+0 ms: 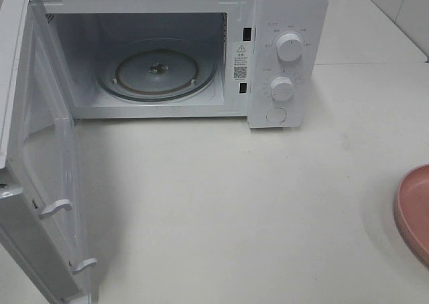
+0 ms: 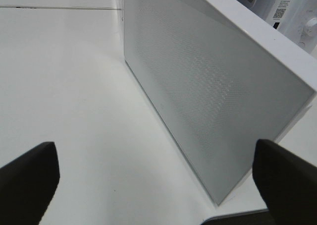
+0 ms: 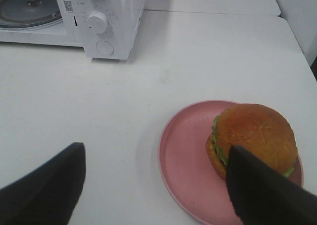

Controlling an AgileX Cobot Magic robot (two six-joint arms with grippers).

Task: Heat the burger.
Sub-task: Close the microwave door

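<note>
Overhead cam: white microwave (image 1: 201,49) at back of white table (image 1: 234,203), door (image 1: 37,163) swung wide open toward the left, its lower corner cut off by frame edge. Glass turntable (image 1: 159,71) inside, nothing on it. Two knobs (image 1: 289,46) + round button on control panel; small labels too tiny to read. Neither arm visible from overhead. Only a sliver of the pink plate (image 1: 414,210) shows at right edge, rest cut off; burger not seen there.

Right wrist cam: burger (image 3: 252,136) sits on the plate (image 3: 183,160), toward one side of it, partly hidden behind one dark finger (image 3: 262,190). Plate edge also cut off by frame. Right gripper (image 3: 153,185) spread wide, empty, hanging above table & plate; fingertips in frame.

Left wrist cam: left gripper (image 2: 156,175) spread wide, holding nothing, tips in view. It looks at the door's outer face (image 2: 208,91), mesh pattern; microwave front just visible in a corner.
</note>
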